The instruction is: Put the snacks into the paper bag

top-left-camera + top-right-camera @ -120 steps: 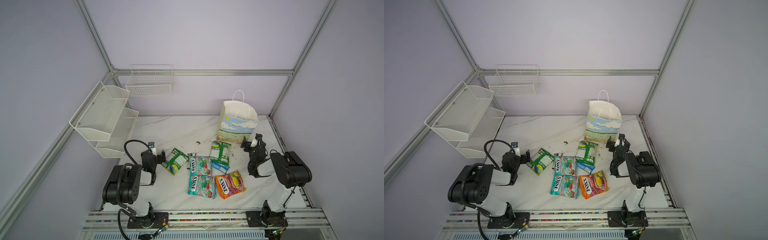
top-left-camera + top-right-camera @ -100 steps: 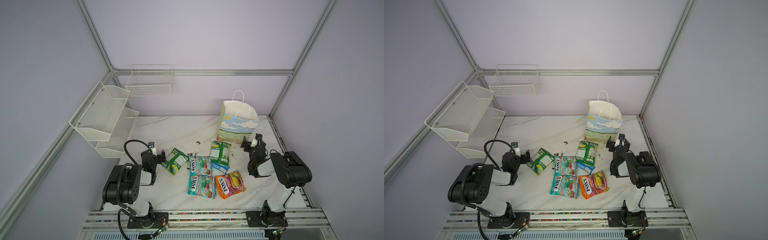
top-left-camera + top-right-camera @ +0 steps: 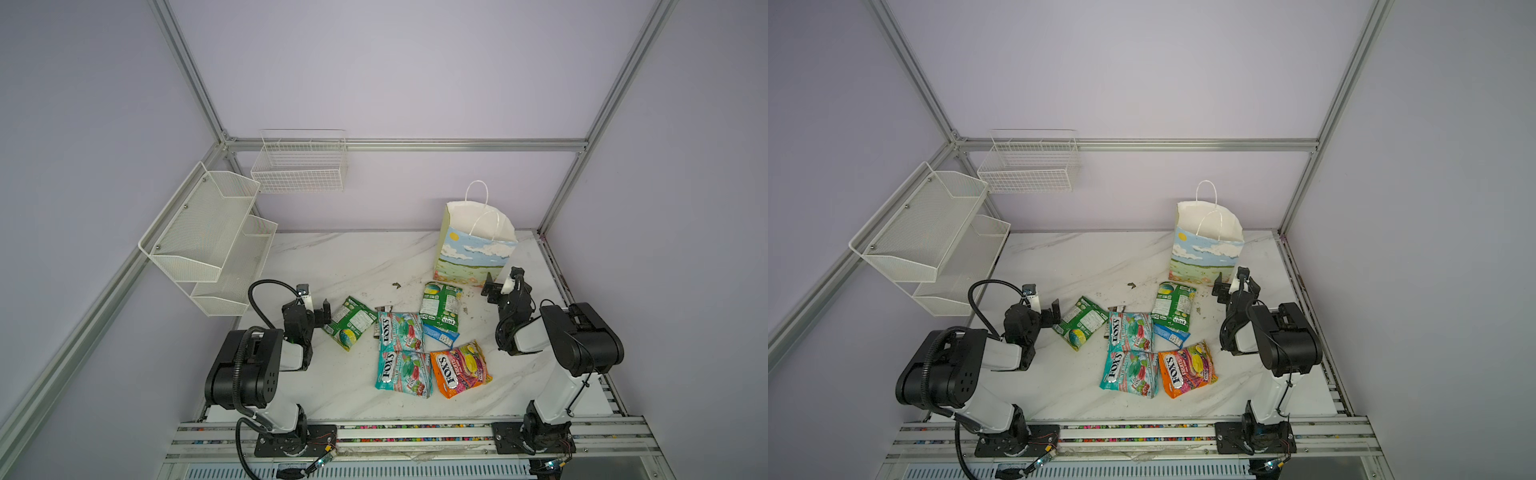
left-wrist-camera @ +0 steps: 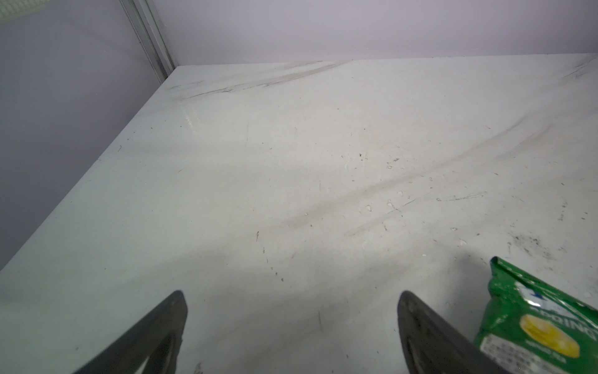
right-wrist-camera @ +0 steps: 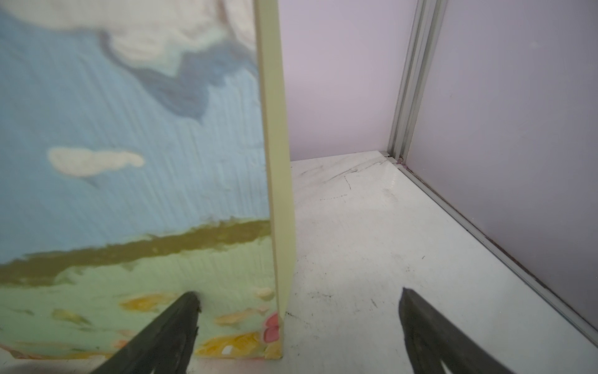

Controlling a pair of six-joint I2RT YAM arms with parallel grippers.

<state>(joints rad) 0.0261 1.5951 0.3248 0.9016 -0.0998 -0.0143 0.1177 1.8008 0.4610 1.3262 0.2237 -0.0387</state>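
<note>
Your left gripper sits low over the marble table with its jaws wide apart and nothing between them; the left wrist view shows only bare tabletop in the gap. A green bag lies flat just beside one of its fingers, on the side facing the other arm. Beyond that bag, farther from this gripper, lie the rest of the snacks: a small dark wrapper, two teal FOX'S bags lying one after the other, an orange FOX'S bag, a small blue packet and, partly over it, a second green bag.

Your right gripper is also spread wide and holds nothing. The paper bag stands upright directly ahead of it, mouth open at the top. In the right wrist view the bag's corner edge falls in the gap ahead of the jaws, and one fingertip is close to the printed face; you cannot tell whether it touches.
</note>
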